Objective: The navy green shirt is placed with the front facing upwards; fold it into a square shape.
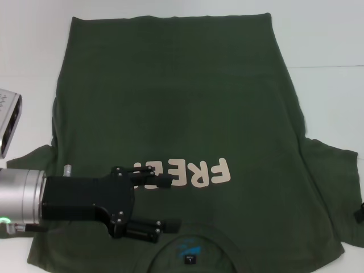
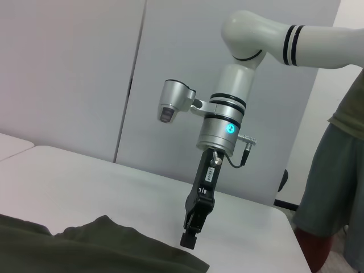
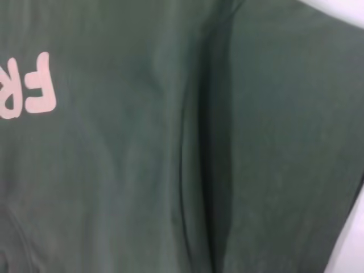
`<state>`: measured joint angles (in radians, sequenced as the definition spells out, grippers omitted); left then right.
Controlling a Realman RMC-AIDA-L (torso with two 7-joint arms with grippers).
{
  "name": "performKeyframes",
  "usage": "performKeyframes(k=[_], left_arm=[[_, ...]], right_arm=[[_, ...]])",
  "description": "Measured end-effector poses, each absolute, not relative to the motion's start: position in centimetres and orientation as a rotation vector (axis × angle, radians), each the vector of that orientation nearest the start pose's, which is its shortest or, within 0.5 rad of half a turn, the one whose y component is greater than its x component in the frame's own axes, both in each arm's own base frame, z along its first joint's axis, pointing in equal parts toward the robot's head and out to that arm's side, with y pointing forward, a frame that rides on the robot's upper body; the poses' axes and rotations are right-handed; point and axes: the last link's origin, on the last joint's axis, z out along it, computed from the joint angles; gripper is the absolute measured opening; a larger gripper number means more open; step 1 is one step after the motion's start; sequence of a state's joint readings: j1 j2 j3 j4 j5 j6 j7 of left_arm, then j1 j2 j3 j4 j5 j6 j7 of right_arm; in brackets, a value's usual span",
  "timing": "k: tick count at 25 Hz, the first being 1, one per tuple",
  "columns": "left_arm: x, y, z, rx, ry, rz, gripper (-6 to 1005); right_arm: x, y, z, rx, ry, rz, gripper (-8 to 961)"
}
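The left gripper [image 1: 162, 203] hovers with its fingers [image 1: 154, 181] spread open and holding nothing, above the chest of the navy green shirt [image 1: 176, 114], beside the cream lettering [image 1: 185, 172]. The right gripper [image 2: 192, 230] hangs upright just past the shirt's right sleeve; whether it is open cannot be told. The shirt lies flat, front up, on the white tabletop [image 1: 324, 45], collar [image 1: 193, 250] nearest the robot. A grey device [image 1: 8, 119] sits at the left edge.
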<state>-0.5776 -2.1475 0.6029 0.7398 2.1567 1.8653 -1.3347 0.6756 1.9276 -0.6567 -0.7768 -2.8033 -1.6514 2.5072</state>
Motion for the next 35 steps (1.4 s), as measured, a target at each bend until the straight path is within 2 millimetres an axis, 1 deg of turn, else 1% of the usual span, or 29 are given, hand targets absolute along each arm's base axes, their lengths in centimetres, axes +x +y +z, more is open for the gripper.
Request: performKeyframes(k=[3,9,14,20,24,27,35], left_arm=[[-22.5,29.9,-1.0,-3.014,-0.417,-0.83,906],[-22.5,29.9,-1.0,-3.014,-0.415,-0.833,906],[-22.4,29.9,-1.0,-3.015,-0.414,-0.834,906],[-22.4,29.9,-1.1,-3.015,-0.415,-0.835,906],[-22.3,29.9,-1.1,-3.016,-0.413,-0.838,906],[-22.3,29.9,-1.2,-3.017,-0.413,-0.839,906],[-22.3,29.9,-1.2,-3.017,-0.41,-0.838,905]], right_arm=[[31.9,34.1,7.3,-2.173,1.869,-0.334,34],[31.3,34.4,8.5,-2.177,1.877,-0.32,38],[31.5,34.1,9.1,-2.149,1.914,-0.333,56],[32.1,33.6,9.4,-2.134,1.929,-0.353,319],[32.2,33.5,9.2,-2.133,1.935,-0.358,509],[32.2,33.5,9.0,-2.132,1.934,-0.356,542],[32.2,33.4,8.2,-2.129,1.947,-0.377,540]])
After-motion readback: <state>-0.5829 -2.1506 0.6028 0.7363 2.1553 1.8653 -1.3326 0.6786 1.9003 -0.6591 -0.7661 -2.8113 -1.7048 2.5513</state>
